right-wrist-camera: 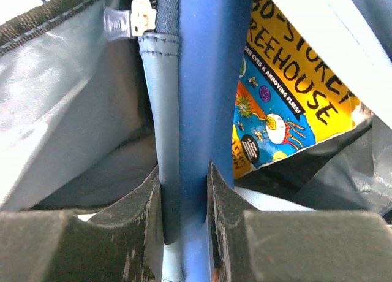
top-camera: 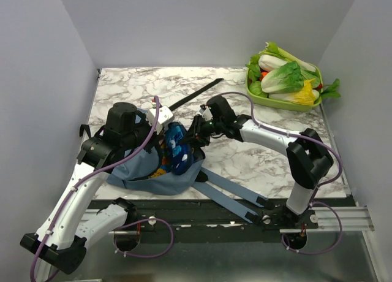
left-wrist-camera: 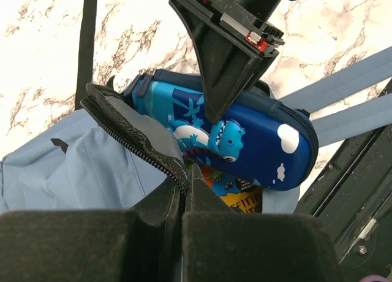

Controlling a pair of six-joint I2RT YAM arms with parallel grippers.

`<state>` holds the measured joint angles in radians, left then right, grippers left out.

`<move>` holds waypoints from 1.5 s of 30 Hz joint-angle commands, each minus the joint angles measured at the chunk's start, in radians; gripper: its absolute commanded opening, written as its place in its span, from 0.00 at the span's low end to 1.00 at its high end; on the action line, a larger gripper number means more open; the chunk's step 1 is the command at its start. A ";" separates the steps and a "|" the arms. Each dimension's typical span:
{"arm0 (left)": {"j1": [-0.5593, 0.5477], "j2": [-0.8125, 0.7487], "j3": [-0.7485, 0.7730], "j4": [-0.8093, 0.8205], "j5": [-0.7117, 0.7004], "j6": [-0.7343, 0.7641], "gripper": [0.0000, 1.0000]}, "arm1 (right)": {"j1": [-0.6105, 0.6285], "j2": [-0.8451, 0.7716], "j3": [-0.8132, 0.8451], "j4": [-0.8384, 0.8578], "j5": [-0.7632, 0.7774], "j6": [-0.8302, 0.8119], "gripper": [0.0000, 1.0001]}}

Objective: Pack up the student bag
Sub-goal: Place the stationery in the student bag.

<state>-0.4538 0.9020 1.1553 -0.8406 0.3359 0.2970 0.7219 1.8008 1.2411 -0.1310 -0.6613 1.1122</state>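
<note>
At the near edge of the marble surface (top-camera: 248, 167) the student bag (top-camera: 141, 170) lies with its mouth open, its two shoulder straps (top-camera: 237, 190) trailing toward the arm bases. The left fingers (left-wrist-camera: 160, 203) are pinched together on the bag's raised zipper edge (left-wrist-camera: 128, 141). The right fingers (right-wrist-camera: 150, 199) stand narrow, clamped on a blue dinosaur pencil case (left-wrist-camera: 263, 141) that rests in the mouth above a yellow book (right-wrist-camera: 294, 92). Far back on the right sits a green tray (top-camera: 269, 100) of vegetables (top-camera: 283, 78).

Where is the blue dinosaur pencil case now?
In the top view the pencil case lies left of centre, half inside the open student bag, over a yellow book, gripped by the right claw.
</note>
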 commanded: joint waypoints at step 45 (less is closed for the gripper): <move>-0.008 -0.023 0.030 0.077 0.081 -0.022 0.00 | 0.091 0.015 0.222 -0.366 0.588 -0.239 0.11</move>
<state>-0.4538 0.9012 1.1534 -0.8288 0.3542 0.2844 0.8059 1.7523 1.4590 -0.5072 -0.1040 0.9146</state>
